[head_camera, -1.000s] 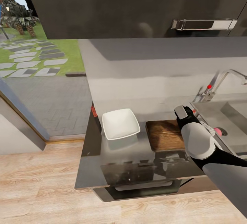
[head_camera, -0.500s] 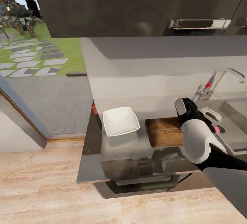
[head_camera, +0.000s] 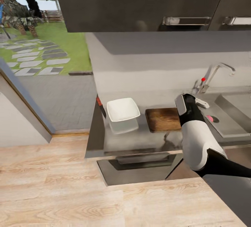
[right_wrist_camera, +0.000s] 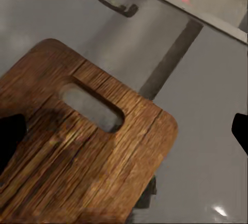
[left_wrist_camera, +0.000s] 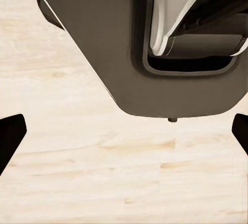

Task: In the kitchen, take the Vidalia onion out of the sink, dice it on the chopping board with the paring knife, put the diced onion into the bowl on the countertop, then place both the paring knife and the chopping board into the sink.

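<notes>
Grey countertop (head_camera: 139, 140), white bowl (head_camera: 122, 109) beside chopping board (head_camera: 163, 119)

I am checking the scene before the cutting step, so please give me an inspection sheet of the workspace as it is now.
Surface: glossy grey countertop, reflective, over dark cabinets.
Job's things: white bowl and chopping board lie side by side, apart; board's slot handle end points toward the sink. A red-handled knife at the countertop's far left edge, beside the bowl. A pink object lies by the drain; whether it is the onion I cannot tell.
Clutter: nothing seen.
Grippers: right gripper open, over the board's handle end; left gripper open, over the wooden floor.
Cables: nothing seen.
Surroundings: chrome tap, upper cabinets, garden outside.
</notes>
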